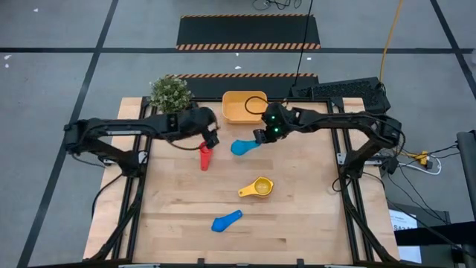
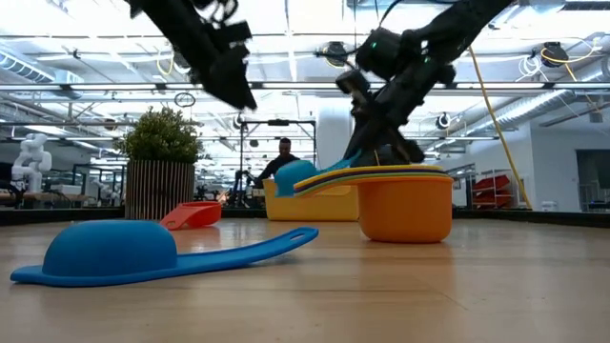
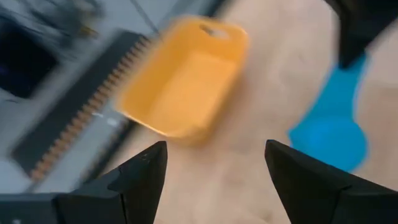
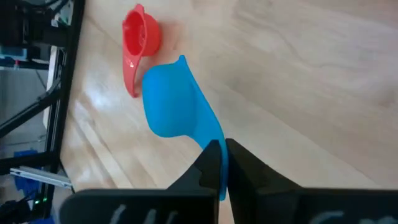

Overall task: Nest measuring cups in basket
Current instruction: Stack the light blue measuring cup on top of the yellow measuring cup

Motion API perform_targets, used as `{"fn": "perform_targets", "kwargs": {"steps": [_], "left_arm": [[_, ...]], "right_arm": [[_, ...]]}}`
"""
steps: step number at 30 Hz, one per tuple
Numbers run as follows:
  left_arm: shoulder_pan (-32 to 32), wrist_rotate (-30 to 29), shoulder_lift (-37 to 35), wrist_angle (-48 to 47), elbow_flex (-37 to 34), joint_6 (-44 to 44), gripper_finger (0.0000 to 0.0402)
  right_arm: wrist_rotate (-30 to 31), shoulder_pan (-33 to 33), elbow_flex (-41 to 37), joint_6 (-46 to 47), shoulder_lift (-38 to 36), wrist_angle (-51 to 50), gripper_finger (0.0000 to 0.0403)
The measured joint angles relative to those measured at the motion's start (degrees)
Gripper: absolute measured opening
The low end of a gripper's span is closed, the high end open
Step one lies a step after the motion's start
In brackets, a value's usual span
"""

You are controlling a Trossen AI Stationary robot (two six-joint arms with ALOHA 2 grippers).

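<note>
Light blue cup (image 1: 242,147), pinched by its handle in the right gripper (image 1: 259,138), sits just before the basket (image 1: 243,107). Four cup groups show: this one, red (image 1: 204,157), a yellow stack (image 1: 258,187), and dark blue (image 1: 226,220) farthest from the basket. Left gripper (image 1: 210,137) hangs wide-jawed and empty beside the plant (image 1: 169,94).

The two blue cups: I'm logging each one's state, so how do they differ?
The light blue cup near the basket is pinched by its handle in the right hand; the darker blue cup lies untouched at the near edge, mouth down in the low view. Both are plastic scoops with flat handles.
</note>
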Motion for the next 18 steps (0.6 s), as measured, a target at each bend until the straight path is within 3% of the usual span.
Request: {"fn": "perform_targets", "kwargs": {"steps": [4,7,11,18], "left_arm": [[-1.4,-7.6,-4.0,2.3,0.1,1.0,0.0273],[-2.3,-7.8,-6.0,2.7,0.1,0.9,0.0273],[-3.6,-7.8,-7.1,3.0,0.1,-6.1,0.0273],[-7.3,-4.3,-7.1,4.1,0.1,-13.5,0.0273]], "right_arm": [[1.0,0.0,0.0,-0.2,-4.7,-4.3,0.0],[2.8,0.0,0.0,-0.2,-8.4,-8.2,0.0],[6.0,-0.1,0.0,-0.1,-12.7,-12.4,0.0],[8.0,-1.3,0.0,3.8,-18.1,-12.7,0.0]]}}
